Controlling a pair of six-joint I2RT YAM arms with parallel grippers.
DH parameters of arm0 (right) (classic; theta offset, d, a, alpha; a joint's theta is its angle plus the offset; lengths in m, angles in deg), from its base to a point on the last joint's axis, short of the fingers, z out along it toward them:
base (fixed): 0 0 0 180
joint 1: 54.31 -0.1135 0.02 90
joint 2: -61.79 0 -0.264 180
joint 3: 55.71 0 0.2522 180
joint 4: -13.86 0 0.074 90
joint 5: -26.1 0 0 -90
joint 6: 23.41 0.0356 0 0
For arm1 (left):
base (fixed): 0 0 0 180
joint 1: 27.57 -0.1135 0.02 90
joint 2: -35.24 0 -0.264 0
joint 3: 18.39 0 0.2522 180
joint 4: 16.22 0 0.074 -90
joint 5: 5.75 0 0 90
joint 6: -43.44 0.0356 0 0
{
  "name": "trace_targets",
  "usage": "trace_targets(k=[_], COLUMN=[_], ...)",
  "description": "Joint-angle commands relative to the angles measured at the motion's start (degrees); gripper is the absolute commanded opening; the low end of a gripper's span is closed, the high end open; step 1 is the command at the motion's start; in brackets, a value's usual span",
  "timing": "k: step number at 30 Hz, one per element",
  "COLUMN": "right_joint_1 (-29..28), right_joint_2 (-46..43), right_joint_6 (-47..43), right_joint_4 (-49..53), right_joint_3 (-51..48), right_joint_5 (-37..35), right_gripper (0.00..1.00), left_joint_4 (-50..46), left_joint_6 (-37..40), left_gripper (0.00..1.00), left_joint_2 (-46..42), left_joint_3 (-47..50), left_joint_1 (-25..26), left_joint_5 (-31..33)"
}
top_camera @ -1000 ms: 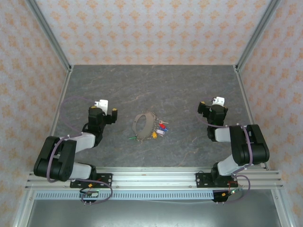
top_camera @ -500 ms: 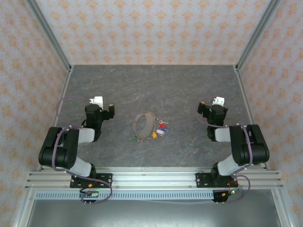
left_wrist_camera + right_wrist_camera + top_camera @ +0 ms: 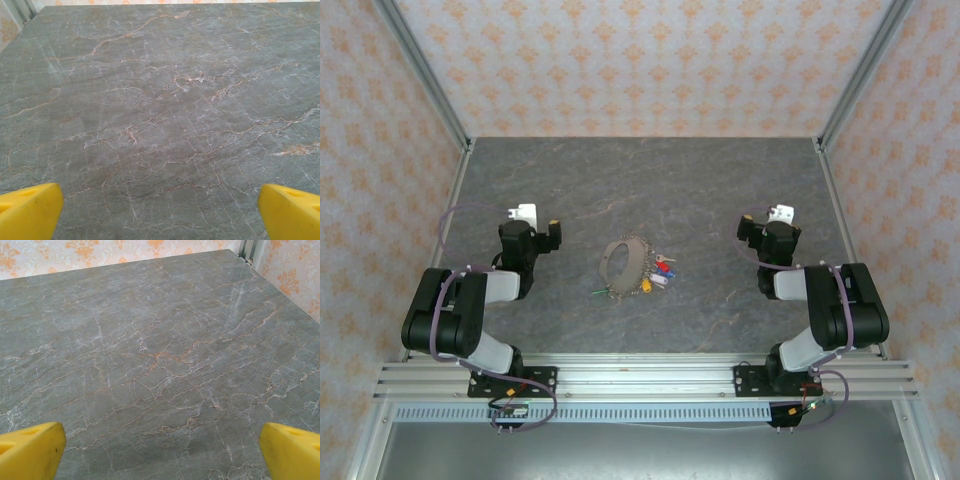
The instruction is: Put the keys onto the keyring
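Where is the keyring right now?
In the top view, the keyring lies on the middle of the table, between the left arm and right arm, with most keys bunched at its right side.

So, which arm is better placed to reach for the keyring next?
Left, probably. In the top view the left tool sits nearer the keyring than the right tool does. Most of the keys cluster on the ring's right side. Both tools are open and empty.
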Motion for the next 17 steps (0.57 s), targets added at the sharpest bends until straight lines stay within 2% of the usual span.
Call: trace_targets(k=[1,17], right_joint_1=[0.4,0.4], right_joint_2=[-0.2,-0.2], right_joint_6=[0.2,0.2], right_joint_4=[0.1,0.1], right_joint_3=[0.4,0.4], right_joint_5=[0.3,0.3], right_gripper=[0.99,0.99], left_joint_4=[0.9,0.9], left_joint_6=[-0.5,-0.5], left_gripper=[1.00,1.00], left_joint_2=[-0.3,-0.3], left_joint_3=[-0.9,-0.9], left_joint_1=[0.1,0.2], left_joint_5=[1.9,1.9])
